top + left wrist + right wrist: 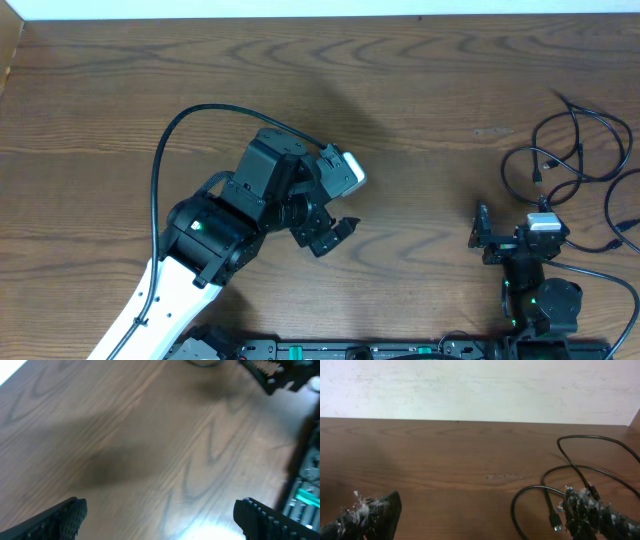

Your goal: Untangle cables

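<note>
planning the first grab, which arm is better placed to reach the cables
Right. The cables lie just beside the open right gripper, close in its wrist view. The left gripper is mid-table, well apart from them.

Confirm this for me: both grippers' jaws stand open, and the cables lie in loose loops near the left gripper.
One thing is wrong: the cables lie in loose loops near the right gripper, not the left gripper, as the overhead view shows. Both grippers' jaws do stand open.
</note>
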Controlling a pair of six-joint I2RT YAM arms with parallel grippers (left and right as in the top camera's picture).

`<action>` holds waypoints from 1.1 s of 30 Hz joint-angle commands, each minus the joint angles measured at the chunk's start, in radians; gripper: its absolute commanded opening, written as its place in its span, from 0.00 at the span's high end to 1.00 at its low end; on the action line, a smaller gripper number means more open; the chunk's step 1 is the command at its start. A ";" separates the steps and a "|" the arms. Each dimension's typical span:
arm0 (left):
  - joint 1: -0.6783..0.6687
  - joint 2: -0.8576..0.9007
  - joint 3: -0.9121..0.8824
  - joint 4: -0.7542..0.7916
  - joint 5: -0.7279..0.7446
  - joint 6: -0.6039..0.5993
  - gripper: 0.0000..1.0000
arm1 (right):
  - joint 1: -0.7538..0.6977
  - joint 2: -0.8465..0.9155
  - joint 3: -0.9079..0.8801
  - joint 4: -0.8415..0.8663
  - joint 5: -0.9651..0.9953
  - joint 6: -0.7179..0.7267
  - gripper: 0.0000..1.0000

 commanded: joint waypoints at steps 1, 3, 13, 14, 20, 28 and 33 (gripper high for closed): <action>-0.002 -0.002 0.009 -0.002 -0.084 -0.005 0.02 | -0.007 -0.009 -0.001 -0.006 0.000 0.013 0.01; -0.002 -0.002 0.009 -0.003 -0.087 -0.005 0.02 | -0.007 -0.009 -0.001 -0.006 0.000 0.013 0.01; 0.043 -0.055 -0.008 -0.035 -0.113 0.001 0.02 | -0.007 -0.009 -0.001 -0.006 0.000 0.013 0.01; 0.056 -0.072 -0.021 -0.022 -0.113 -0.006 0.02 | -0.007 -0.009 -0.001 -0.006 0.000 0.013 0.01; 0.145 -0.190 -0.125 0.093 -0.105 -0.064 0.02 | -0.007 -0.009 -0.001 -0.006 0.000 0.013 0.01; 0.274 -0.406 -0.378 0.359 -0.105 -0.232 0.02 | -0.007 -0.009 -0.001 -0.006 0.000 0.013 0.01; 0.333 -0.542 -0.562 0.557 -0.106 -0.323 0.01 | -0.007 -0.009 -0.001 -0.006 0.000 0.013 0.01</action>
